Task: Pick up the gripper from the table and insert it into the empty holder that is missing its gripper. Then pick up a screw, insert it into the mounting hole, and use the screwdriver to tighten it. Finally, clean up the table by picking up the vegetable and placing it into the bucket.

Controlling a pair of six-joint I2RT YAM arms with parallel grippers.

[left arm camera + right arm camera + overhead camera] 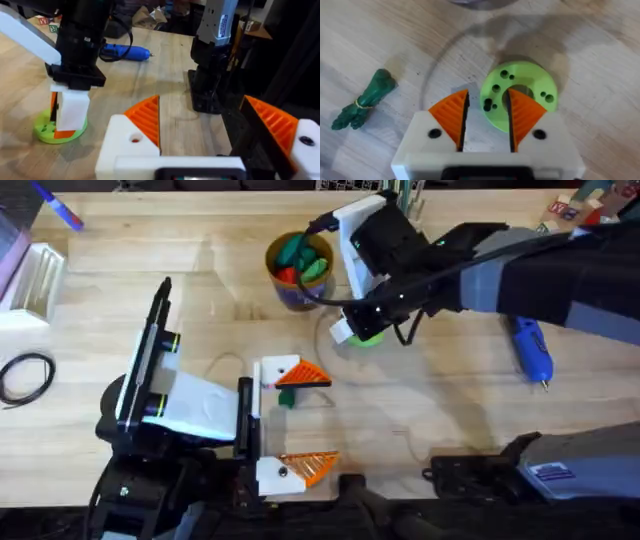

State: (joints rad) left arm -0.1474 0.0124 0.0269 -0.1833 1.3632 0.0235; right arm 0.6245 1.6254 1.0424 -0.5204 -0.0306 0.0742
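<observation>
My right gripper point(352, 330) hangs over the bright green disc point(368, 338); its orange pads point(451, 114) stand apart above the disc point(520, 80), with nothing visible between them. My left gripper point(308, 422) is held wide open above the table. The dark green vegetable point(287, 396) rests beside its far white block and is not gripped. Both left pads point(147, 117) are orange, and a small hole point(135, 139) shows in one block. The bucket point(298, 265) stands behind the disc and the blue screwdriver point(530, 350) lies at the right. A loose gripper and an empty holder are out of view.
A blue-and-red pen point(60, 208), a white rack point(35, 275) and a black cable loop point(25, 375) sit along the left side. The right arm reaches in from the right edge. Small blocks point(565, 208) sit at the back right.
</observation>
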